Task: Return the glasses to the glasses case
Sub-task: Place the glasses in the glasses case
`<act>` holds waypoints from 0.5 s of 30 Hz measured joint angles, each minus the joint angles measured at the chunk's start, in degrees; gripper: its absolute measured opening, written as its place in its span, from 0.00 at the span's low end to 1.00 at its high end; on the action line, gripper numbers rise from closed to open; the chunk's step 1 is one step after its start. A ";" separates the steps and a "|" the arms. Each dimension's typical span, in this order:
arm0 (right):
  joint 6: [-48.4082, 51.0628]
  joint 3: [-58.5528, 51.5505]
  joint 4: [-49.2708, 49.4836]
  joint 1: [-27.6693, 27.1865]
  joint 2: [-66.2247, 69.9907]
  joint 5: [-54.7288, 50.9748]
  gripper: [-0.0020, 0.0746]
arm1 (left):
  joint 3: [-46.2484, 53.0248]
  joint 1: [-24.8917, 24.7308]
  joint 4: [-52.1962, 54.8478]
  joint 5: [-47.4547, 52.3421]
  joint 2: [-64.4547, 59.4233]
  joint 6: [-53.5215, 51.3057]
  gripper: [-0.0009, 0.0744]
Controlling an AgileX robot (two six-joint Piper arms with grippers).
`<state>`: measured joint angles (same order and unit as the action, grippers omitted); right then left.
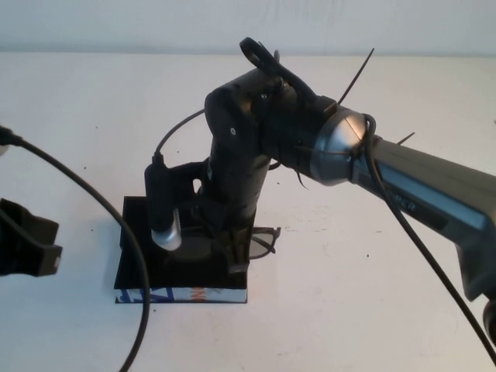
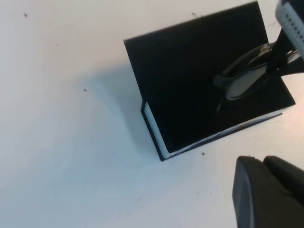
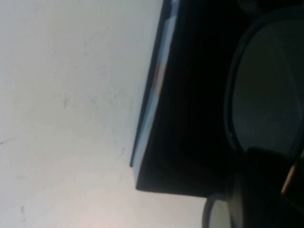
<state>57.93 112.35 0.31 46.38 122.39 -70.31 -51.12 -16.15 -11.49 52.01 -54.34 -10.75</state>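
High view: the right gripper points down over the glasses case, fingers pinched on the glasses, which it holds above the case, one lens jutting past the case's right edge. The left gripper sits well left of the case, finger state indeterminable.

Left wrist view: the glasses are held above the black case.

Right wrist view: a lens lies over the case.

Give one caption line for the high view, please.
Right gripper lowers the glasses onto the black glasses case; left gripper moves at the picture's left edge.
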 joint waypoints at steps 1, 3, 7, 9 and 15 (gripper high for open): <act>0.00 0.70 0.15 0.00 0.25 0.00 0.09 | 0.00 0.00 0.47 -0.12 0.60 0.32 0.01; 0.00 2.29 0.38 0.00 0.76 0.00 0.09 | 0.00 0.00 1.04 -0.12 1.85 0.77 0.01; 0.10 3.87 1.28 0.00 1.95 0.00 0.09 | 0.00 0.00 1.04 0.21 2.64 1.01 0.01; 0.10 3.92 1.40 0.00 2.60 0.00 0.09 | 0.00 0.00 0.53 0.21 2.64 1.01 0.01; 0.10 3.92 1.63 0.13 4.38 0.00 0.09 | 0.00 0.00 -0.11 0.44 2.64 1.01 0.01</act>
<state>58.02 116.27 1.94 46.51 126.77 -70.31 -51.12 -16.15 -11.60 52.45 -51.69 -9.75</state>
